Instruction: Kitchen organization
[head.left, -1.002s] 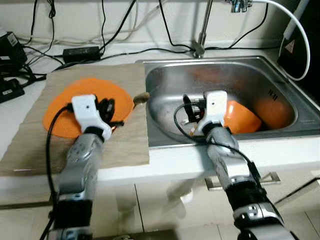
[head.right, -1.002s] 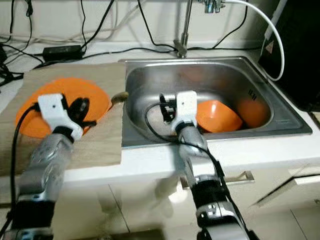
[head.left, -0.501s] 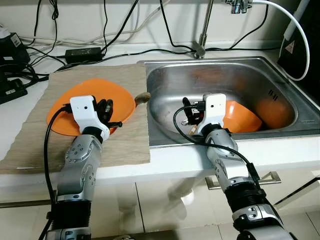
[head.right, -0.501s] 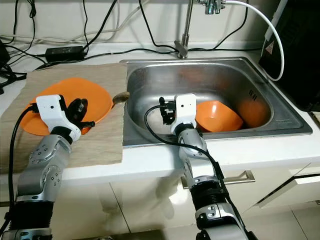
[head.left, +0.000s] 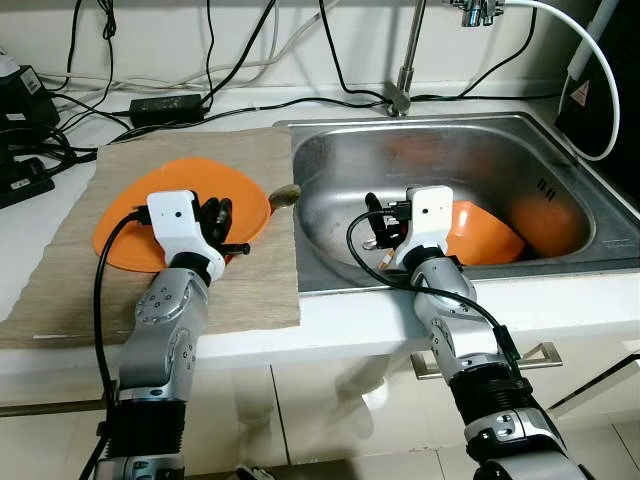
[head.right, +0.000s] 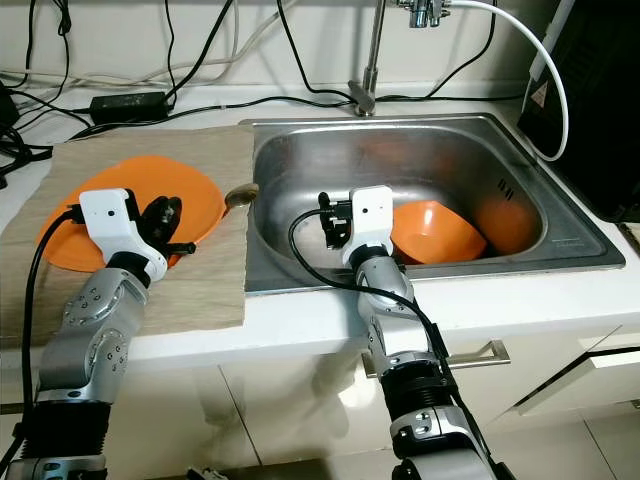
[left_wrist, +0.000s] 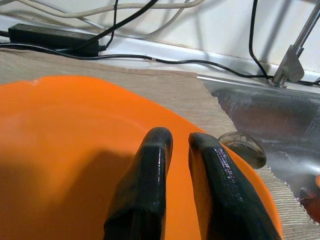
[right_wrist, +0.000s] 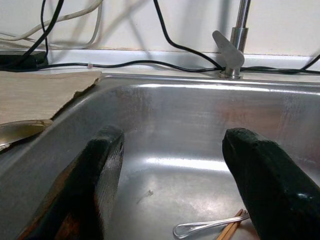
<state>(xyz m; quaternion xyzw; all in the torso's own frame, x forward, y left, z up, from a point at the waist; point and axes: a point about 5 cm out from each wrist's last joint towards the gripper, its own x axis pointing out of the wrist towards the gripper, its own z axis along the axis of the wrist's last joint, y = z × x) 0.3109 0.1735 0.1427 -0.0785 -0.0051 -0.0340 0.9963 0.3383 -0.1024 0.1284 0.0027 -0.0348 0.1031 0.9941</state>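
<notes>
With the right tool gaping over the sink, spoon just beneath, bowl beside it, and the left tool pinched nearly closed above the plate, it should descend slowly.

An orange plate lies flat on the tan mat beside the sink. An orange bowl rests tilted inside the steel sink, against its right wall. On the sink floor lie a metal spoon and wooden chopsticks, touching
</notes>
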